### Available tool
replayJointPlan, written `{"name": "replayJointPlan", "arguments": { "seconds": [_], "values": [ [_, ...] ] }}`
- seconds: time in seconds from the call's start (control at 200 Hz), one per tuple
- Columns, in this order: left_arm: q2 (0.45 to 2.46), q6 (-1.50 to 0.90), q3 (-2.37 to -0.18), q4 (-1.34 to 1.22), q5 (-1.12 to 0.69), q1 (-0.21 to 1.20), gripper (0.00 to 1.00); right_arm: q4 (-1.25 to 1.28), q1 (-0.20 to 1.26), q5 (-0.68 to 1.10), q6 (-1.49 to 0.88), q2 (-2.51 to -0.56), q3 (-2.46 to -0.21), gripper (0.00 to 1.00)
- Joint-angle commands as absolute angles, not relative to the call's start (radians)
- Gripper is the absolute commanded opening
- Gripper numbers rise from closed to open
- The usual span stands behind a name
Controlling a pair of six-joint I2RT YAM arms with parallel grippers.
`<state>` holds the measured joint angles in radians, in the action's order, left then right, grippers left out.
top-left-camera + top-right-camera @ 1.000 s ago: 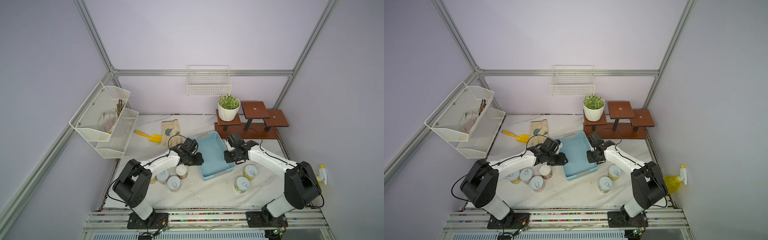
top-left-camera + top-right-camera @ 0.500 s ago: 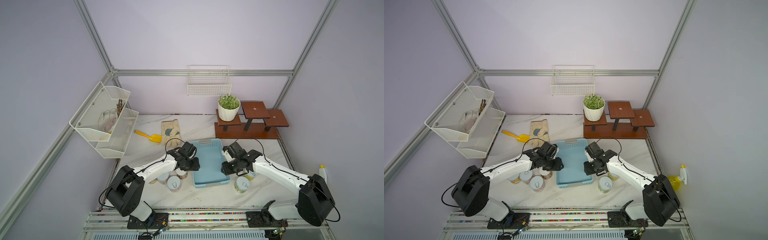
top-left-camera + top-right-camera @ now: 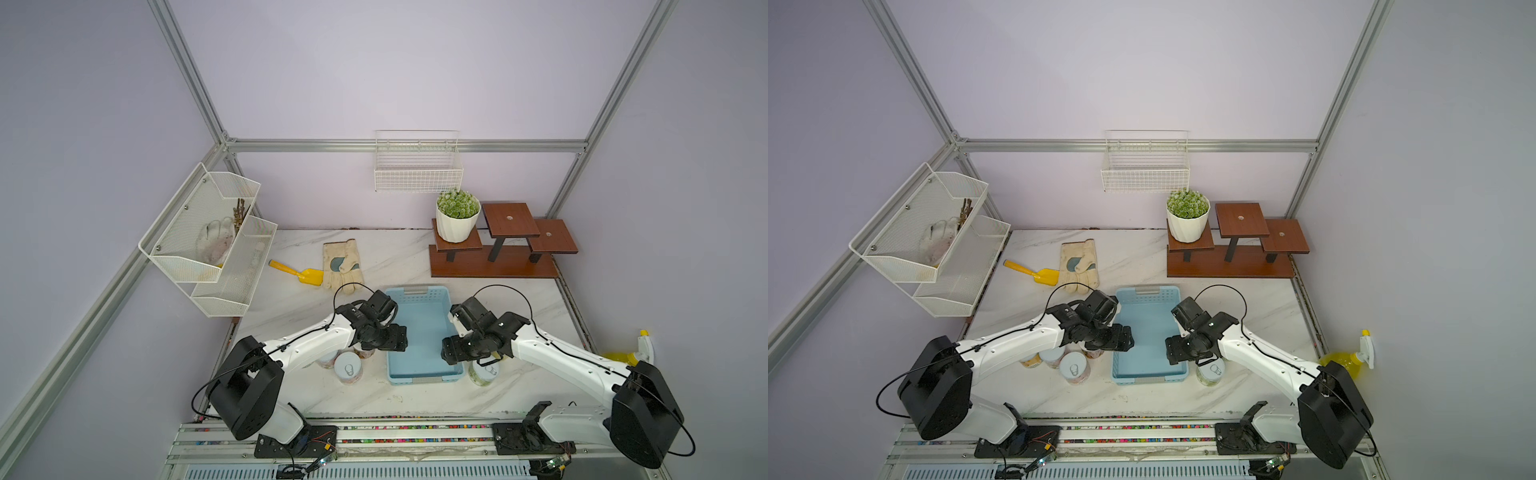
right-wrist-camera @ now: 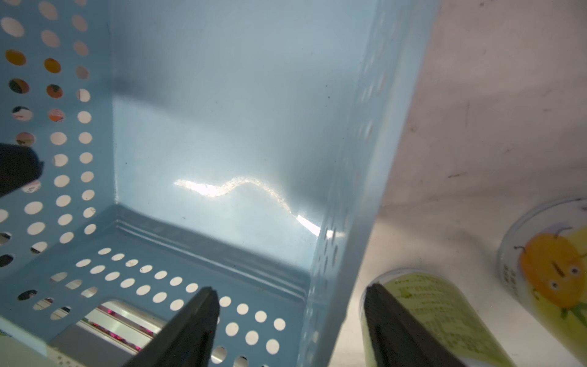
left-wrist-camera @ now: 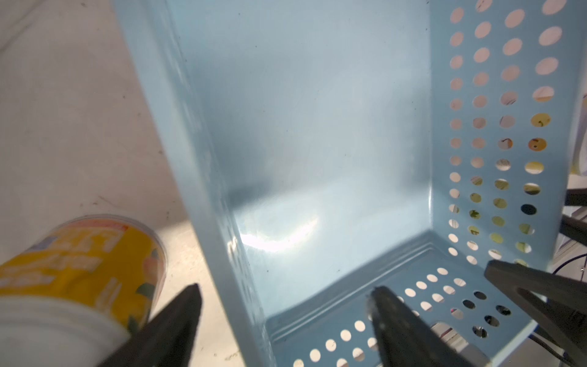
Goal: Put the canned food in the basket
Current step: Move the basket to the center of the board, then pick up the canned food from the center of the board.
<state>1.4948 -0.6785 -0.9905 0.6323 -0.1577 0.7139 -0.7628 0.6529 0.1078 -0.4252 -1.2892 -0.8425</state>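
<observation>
Both left tool (image 5: 286,287) and right tool (image 4: 290,287) have spread off the basket (image 3: 419,328), now drawn nearer.

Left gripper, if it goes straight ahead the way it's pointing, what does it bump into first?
Probably the side wall of the basket: the left gripper has its fingers on either side of that wall. Depth is hard to judge.

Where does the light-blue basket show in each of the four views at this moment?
Top view: the basket sits just below picture centre, long axis running away from the robot.
Top view: the basket again sits just below centre.
Left wrist: the basket fills most of the picture, floor and hole-dotted walls.
Right wrist: the basket likewise fills most of it.
Shared landmark: the perforated end wall nearest the robot's bases.
</observation>
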Motion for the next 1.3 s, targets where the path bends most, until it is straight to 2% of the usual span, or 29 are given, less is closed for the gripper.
{"name": "replayJointPlan", "arguments": {
  "seconds": [0.0, 0.23, 0.4, 0.45, 0.515, 0.7, 0.815, 1.095, 1.295],
  "values": [
    [1.473, -0.662, -1.071, 0.713, -0.093, 0.715, 1.00, -0.777, 0.660, 0.056, -0.449, -1.272, -0.892, 0.84],
    [1.357, -0.579, -1.190, 0.788, -0.026, 0.714, 1.00, -0.883, 0.691, -0.066, -0.596, -1.117, -0.942, 0.88],
    [1.306, -0.522, -1.238, 0.759, 0.054, 0.715, 1.00, -0.958, 0.695, -0.228, -0.772, -0.980, -0.914, 0.98],
    [1.288, -0.521, -1.232, 0.739, 0.090, 0.715, 1.00, -0.973, 0.692, -0.313, -0.821, -0.942, -0.886, 0.99],
    [1.269, -0.519, -1.215, 0.699, 0.108, 0.715, 1.00, -0.985, 0.663, -0.332, -0.836, -0.918, -0.871, 0.99],
    [1.225, -0.559, -1.169, 0.608, 0.100, 0.714, 1.00, -1.000, 0.552, -0.278, -0.818, -0.976, -0.883, 0.99],
    [1.181, -0.497, -1.086, 0.468, -0.003, 0.714, 1.00, -1.016, 0.529, -0.251, -0.763, -1.080, -0.954, 0.99],
    [1.189, -0.547, -1.018, 0.396, -0.062, 0.687, 1.00, -1.048, 0.455, -0.388, -0.791, -1.196, -0.964, 0.99],
    [1.177, -0.555, -0.996, 0.371, -0.081, 0.652, 1.00, -0.950, 0.333, -0.271, -0.715, -1.199, -0.914, 0.98]
  ]
}}
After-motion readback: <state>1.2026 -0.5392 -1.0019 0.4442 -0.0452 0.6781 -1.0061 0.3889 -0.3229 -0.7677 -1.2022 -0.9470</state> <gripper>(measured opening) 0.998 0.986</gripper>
